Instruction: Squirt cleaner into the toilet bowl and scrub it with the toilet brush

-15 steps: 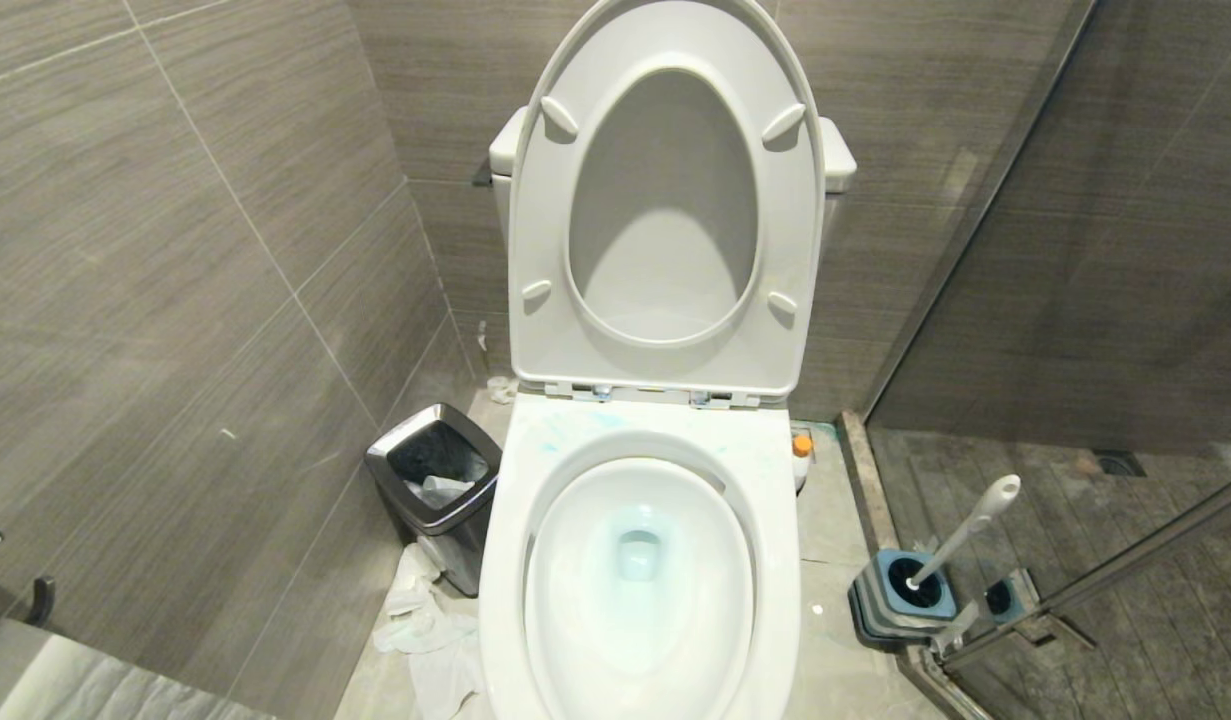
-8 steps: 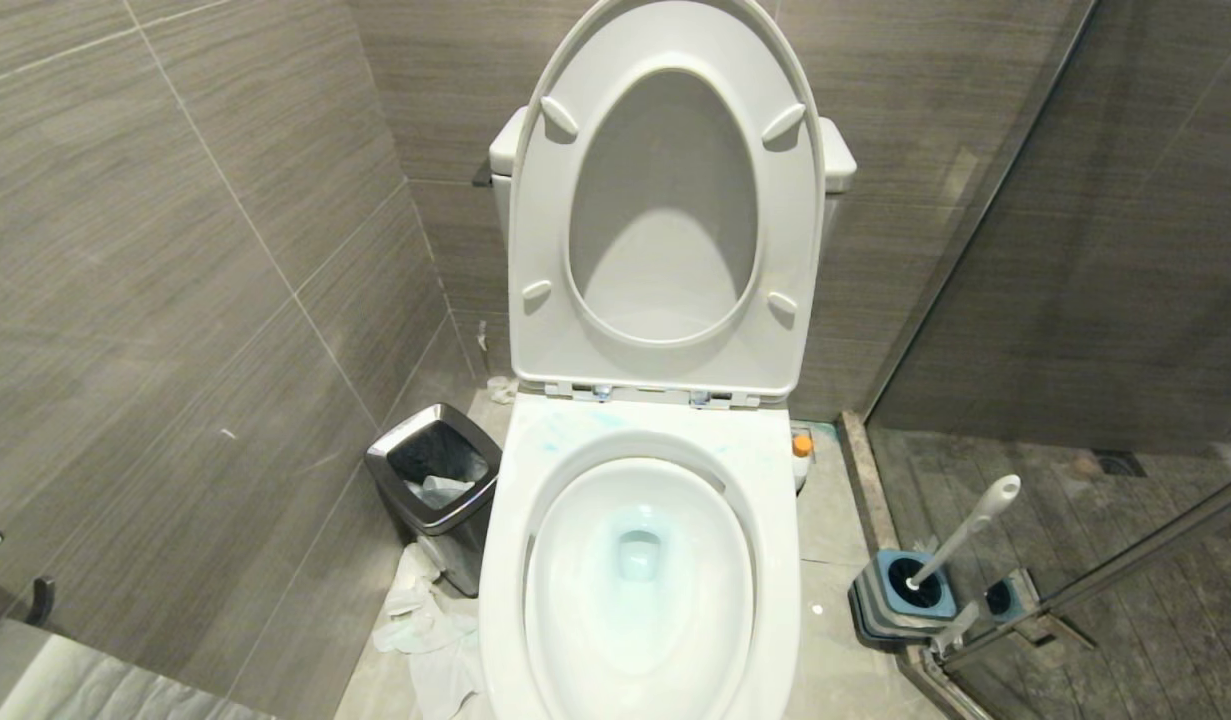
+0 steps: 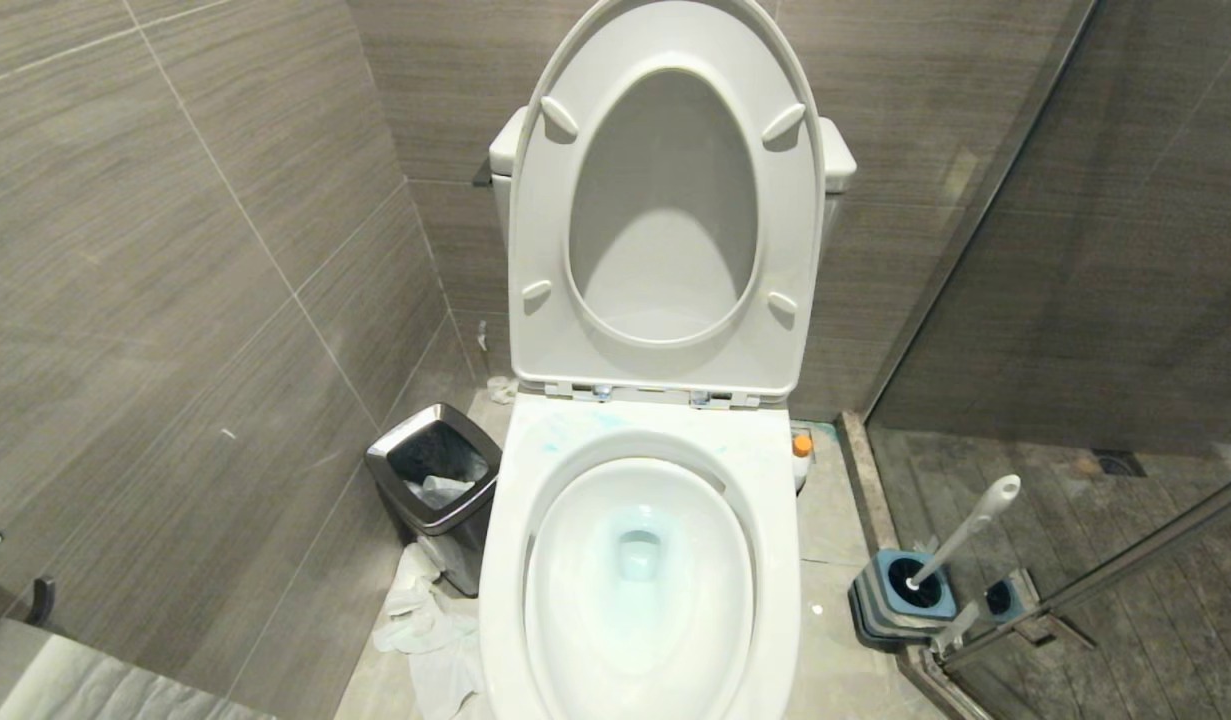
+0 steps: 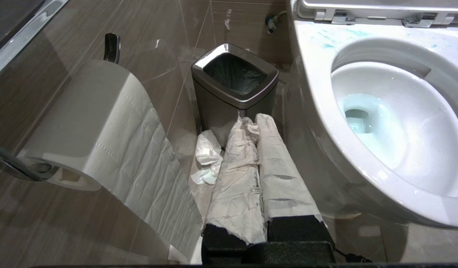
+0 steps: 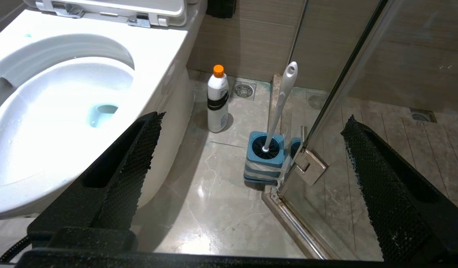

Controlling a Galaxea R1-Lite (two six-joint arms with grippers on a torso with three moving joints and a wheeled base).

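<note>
R gripper (image 5: 247, 149) spread wide, empty, toilet brush (image 5: 279, 108) & cleaner (image 5: 217, 100) well ahead; L gripper (image 4: 251, 124) pressed together.

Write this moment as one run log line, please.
cleaner: on floor | toilet brush: in holder | left gripper: shut | right gripper: open, empty

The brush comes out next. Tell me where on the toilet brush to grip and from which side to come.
Grip the toilet brush on its slim white handle, just below the flattened end. It leans out of its holder toward the glass door, so come from the open floor side, beside the cleaner, jaws across the handle.
</note>
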